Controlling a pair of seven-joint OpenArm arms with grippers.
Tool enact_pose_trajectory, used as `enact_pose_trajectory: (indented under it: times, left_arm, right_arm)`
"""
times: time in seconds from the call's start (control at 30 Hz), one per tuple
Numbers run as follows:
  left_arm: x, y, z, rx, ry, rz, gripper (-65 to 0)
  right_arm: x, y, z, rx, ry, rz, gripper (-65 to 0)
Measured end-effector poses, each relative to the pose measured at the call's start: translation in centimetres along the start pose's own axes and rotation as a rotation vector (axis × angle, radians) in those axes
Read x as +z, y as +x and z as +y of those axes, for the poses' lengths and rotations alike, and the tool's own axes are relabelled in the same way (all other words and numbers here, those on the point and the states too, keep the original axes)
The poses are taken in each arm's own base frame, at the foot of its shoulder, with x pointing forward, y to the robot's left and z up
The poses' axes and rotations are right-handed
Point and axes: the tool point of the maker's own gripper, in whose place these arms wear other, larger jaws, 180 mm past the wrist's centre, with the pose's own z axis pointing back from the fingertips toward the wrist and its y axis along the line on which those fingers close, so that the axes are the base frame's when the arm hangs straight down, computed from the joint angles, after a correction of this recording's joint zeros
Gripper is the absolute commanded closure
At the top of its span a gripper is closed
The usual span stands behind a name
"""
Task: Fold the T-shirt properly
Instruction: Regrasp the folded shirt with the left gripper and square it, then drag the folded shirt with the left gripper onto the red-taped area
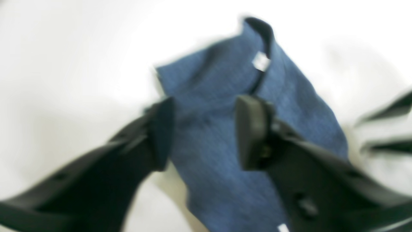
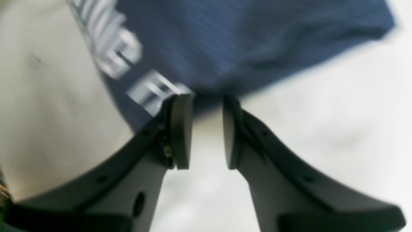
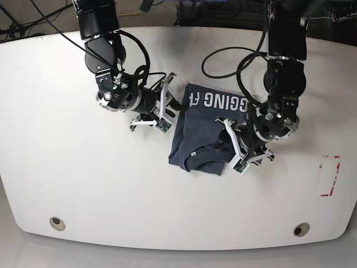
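The dark navy T-shirt [image 3: 203, 125] lies folded into a compact block at the middle of the white table, with white lettering [image 3: 217, 101] along its far edge. My left gripper [image 3: 230, 144] is open at the shirt's right edge. In the left wrist view it [image 1: 206, 129] straddles the blue cloth [image 1: 225, 96], with the collar and a white tag [image 1: 260, 61] beyond it. My right gripper [image 3: 170, 106] is only partly open just beside the shirt's left edge. In the right wrist view it [image 2: 206, 129] has bare table between its pads, and the shirt [image 2: 257, 38] and lettering [image 2: 119, 54] are just ahead.
The white table [image 3: 83, 184] has a curved front edge with two round holes [image 3: 56, 222] [image 3: 301, 229]. A red marking [image 3: 329, 176] sits at the right. Black cables [image 3: 223, 56] run from both arms at the back. Both wrist views are blurred.
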Motion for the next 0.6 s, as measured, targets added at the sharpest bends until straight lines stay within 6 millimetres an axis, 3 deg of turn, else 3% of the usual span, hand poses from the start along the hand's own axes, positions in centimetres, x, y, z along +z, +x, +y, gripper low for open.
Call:
enact_pose_trajectory:
  times: [0.1, 0.2, 0.27, 0.4, 0.6]
  left_arm:
    - [-0.7, 0.2, -2.2, 0.023, 0.031, 0.002, -46.0]
    - [-1.3, 0.2, -4.6, 0.059, 0.015, -0.007, -46.0]
    - [-1.9, -0.8, -5.5, 0.100, 0.022, 0.018, -46.0]
    - [-2.8, -2.9, -6.4, 0.178, 0.028, 0.047, -46.0]
    - [-4.5, -5.7, -6.1, 0.270, 0.064, 0.000, -46.0]
  right_arm:
    - [1.6, -0.1, -1.8, -0.006, -0.052, -0.007, -15.2]
    - [3.0, -0.4, -3.8, -0.029, -0.108, -0.014, -15.2]
    - [3.9, -1.2, -5.4, -0.046, -0.156, 0.007, -15.2]
    - [4.6, -2.1, -6.4, -0.063, -0.186, 0.024, -15.2]
    - [5.0, -2.6, -6.4, -0.075, -0.182, 0.019, -15.2]
